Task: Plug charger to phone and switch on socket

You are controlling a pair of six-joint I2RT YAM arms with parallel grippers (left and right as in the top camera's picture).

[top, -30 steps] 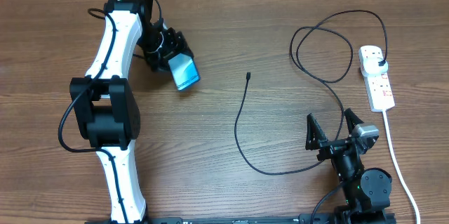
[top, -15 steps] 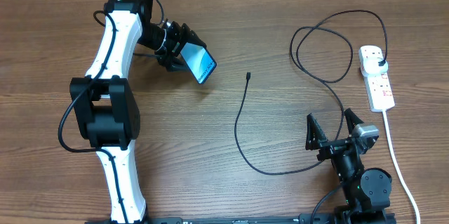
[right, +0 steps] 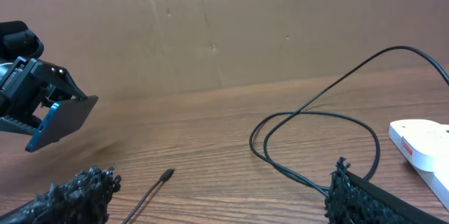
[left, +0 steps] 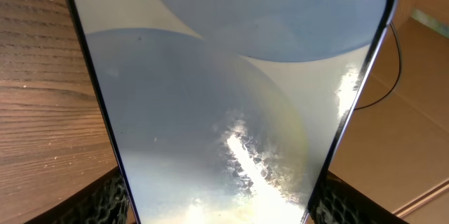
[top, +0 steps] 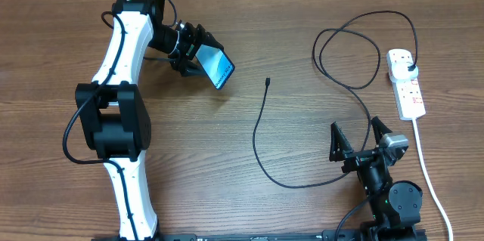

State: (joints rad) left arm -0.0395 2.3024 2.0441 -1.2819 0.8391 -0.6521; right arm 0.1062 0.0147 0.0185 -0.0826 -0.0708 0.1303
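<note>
**Left arm swinging phone toward the cable tip**

Left gripper is clamping the phone. It has carried the phone rightward over the last second and is now nearly settling. The phone is hanging tilted, with its screen glowing blue, left of the charger tip, so plugging is still pending. Right gripper is idling, fingers wide and empty. The socket is lying far right.

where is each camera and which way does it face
Overhead: above the table, looking straight down; left gripper holding the phone, right gripper open.
Left wrist: behind the left gripper, facing the phone's screen close up; fingertips at bottom corners.
Right wrist: behind the right gripper, low, facing across the table to a cardboard wall; fingertips at bottom.
Shared: overhead and right wrist both show charger, socket, phone.
</note>
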